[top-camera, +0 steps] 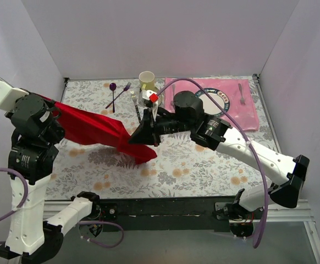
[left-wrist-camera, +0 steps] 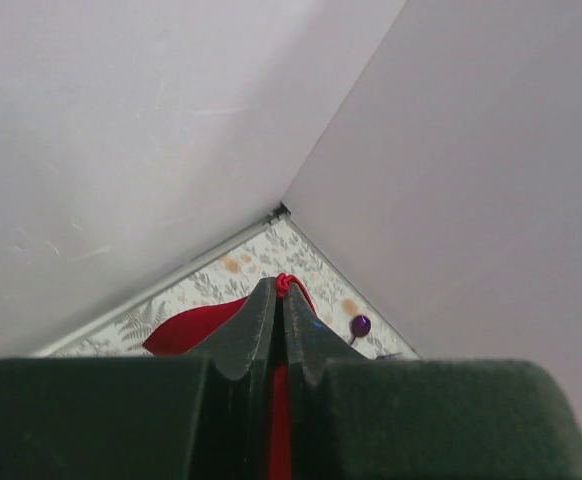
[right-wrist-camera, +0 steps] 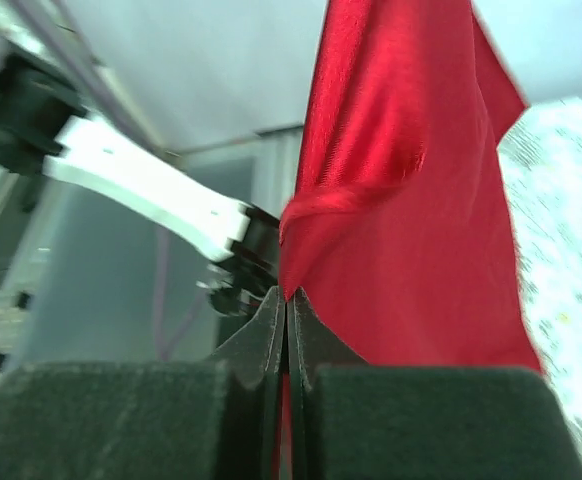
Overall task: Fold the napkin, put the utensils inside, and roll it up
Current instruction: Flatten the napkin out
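The napkin (top-camera: 94, 127) spans the counter's (top-camera: 204, 165) left half, raised between the left pincer (left-wrist-camera: 278, 290) and the right pincer (right-wrist-camera: 286, 298). Behind it, left to right: utensil pair (top-camera: 117, 94), cup (top-camera: 147, 80), placemat (top-camera: 245, 116).

There is one red napkin (top-camera: 97, 129) and one floral table (top-camera: 204, 170). Two grippers are present: the left gripper (left-wrist-camera: 279, 290) and the right gripper (right-wrist-camera: 286, 297).

Three forks can be counted along the far side. They are one purple fork (top-camera: 126, 88), one slim fork (top-camera: 133, 99) just beside the cup, and one silver fork (top-camera: 241, 93) at the far right. Only one spoon shows plainly, the purple spoon (top-camera: 112, 87).

There is one yellow cup (top-camera: 146, 80), one pink placemat (top-camera: 245, 115), and one plate (top-camera: 220, 97) on it, partly hidden. One more utensil may lie at the placemat's left edge, but it is too hidden to tell.
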You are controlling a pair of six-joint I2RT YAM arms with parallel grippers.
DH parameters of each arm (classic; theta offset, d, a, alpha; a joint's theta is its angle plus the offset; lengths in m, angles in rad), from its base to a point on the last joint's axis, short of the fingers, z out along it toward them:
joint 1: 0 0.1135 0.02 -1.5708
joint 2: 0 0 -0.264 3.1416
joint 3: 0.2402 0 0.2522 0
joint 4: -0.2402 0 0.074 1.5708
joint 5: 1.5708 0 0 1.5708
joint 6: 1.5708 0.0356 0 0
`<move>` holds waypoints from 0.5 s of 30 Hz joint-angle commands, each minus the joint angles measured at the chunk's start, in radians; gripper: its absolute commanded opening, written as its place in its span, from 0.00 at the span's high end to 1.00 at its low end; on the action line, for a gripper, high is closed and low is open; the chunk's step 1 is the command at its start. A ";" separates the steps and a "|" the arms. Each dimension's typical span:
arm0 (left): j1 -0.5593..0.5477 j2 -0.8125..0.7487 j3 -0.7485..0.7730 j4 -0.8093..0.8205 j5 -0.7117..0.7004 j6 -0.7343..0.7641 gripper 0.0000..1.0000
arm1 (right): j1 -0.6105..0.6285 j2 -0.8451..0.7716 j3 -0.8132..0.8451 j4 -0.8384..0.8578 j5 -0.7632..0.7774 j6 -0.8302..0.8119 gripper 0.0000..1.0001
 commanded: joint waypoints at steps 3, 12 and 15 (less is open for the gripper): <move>0.007 0.104 0.041 0.225 -0.142 0.232 1.00 | -0.080 -0.053 -0.027 0.158 -0.260 0.184 0.99; 0.134 0.446 -0.122 0.151 0.069 0.089 1.00 | -0.401 0.197 -0.222 0.523 -0.423 0.555 0.99; 0.208 0.655 -0.102 0.127 0.156 0.016 1.00 | -0.444 0.361 -0.068 0.372 -0.406 0.465 0.99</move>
